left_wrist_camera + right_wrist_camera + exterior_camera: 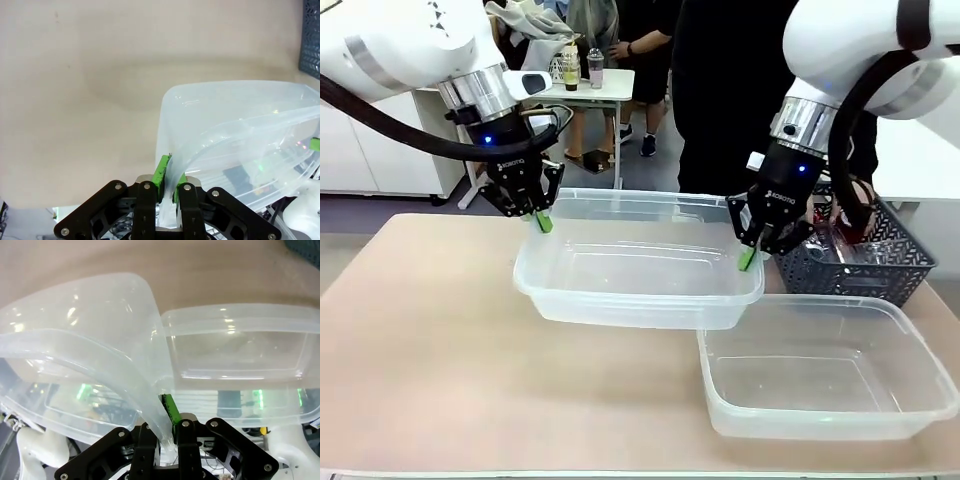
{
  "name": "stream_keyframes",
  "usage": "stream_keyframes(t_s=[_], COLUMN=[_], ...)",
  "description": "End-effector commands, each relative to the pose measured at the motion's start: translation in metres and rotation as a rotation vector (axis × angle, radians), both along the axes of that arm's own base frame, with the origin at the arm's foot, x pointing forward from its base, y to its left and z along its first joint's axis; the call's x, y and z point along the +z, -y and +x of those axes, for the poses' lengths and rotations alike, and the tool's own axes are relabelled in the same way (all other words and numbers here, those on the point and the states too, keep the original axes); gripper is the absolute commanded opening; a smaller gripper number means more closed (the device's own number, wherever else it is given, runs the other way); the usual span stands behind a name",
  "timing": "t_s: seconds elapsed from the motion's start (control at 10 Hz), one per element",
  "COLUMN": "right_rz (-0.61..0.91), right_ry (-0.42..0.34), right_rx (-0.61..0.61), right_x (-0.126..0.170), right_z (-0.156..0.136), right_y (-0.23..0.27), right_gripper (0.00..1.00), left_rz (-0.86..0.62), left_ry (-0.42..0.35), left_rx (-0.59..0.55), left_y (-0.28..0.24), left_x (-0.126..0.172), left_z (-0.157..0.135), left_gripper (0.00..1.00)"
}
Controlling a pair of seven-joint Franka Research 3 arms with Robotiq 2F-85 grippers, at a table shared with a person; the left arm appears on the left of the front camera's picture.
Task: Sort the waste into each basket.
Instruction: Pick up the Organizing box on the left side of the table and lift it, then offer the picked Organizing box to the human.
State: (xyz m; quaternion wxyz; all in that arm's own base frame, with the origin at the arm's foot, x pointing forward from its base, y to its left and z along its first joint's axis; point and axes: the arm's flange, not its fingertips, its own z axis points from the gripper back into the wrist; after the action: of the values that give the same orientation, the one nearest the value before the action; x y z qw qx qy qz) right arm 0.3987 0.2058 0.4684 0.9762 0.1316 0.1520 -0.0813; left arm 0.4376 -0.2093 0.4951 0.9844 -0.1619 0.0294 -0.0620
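A large clear rectangular plastic tub with a rolled rim (pixel 640 300) hangs between the two arms above the beige tabletop (pixel 440 350). In the front view the left gripper (pixel 540 220) pinches its far left corner and the right gripper (pixel 750 258) pinches the rim at its right end. The tub looks empty, and its near right corner overlaps the far left corner of a second clear tub (pixel 800 425) of about the same size that sits on the table near the front right. Behind the right gripper stands a dark blue-grey lattice basket (pixel 840 275) holding red and see-through waste, too tangled to tell apart. The left wrist view gives the grip itself: the left gripper (pixel 169 182) has its green pads closed down to the thickness of the rim of the large tub (pixel 225 115), with bare table (pixel 75 75) beyond and a corner of the basket (pixel 311 35) at the top right. The right wrist view shows the right gripper (pixel 168 422) nipping the rim of the large tub (pixel 75 325) just as tightly, one green pad (pixel 170 407) showing against the plastic. The second tub (pixel 235 315) lies just past it, also empty.
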Motion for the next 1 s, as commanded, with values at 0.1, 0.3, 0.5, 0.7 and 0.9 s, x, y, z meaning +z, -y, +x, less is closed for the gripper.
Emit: stream_keyframes(t_s=[0.1,0.3,0.5,0.7,0.9], right_rz=[0.003,0.003,0.003,0.003,0.003], right_ry=[0.004,0.004,0.004,0.004,0.004], right_rx=[-0.015,-0.015,-0.015,-0.015,-0.015], right_x=[0.0022,0.0022,0.0022,0.0022,0.0022], right_z=[0.0002,0.0002,0.0002,0.0002,0.0002], right_y=[0.0024,0.0024,0.0024,0.0024,0.0024], right_gripper=[0.05,0.05,0.05,0.05,0.05], left_rz=[-0.03,-0.03,-0.03,-0.03,-0.03], left_ry=[0.019,0.019,0.019,0.019,0.019], left_rx=[0.018,0.018,0.018,0.018,0.018], left_y=[-0.0028,-0.0028,-0.0028,-0.0028,-0.0028], left_x=[0.0054,0.0054,0.0054,0.0054,0.0054], left_z=[-0.0053,-0.0053,-0.0053,-0.0053,-0.0053], left_gripper=[0.07,0.07,0.07,0.07,0.07])
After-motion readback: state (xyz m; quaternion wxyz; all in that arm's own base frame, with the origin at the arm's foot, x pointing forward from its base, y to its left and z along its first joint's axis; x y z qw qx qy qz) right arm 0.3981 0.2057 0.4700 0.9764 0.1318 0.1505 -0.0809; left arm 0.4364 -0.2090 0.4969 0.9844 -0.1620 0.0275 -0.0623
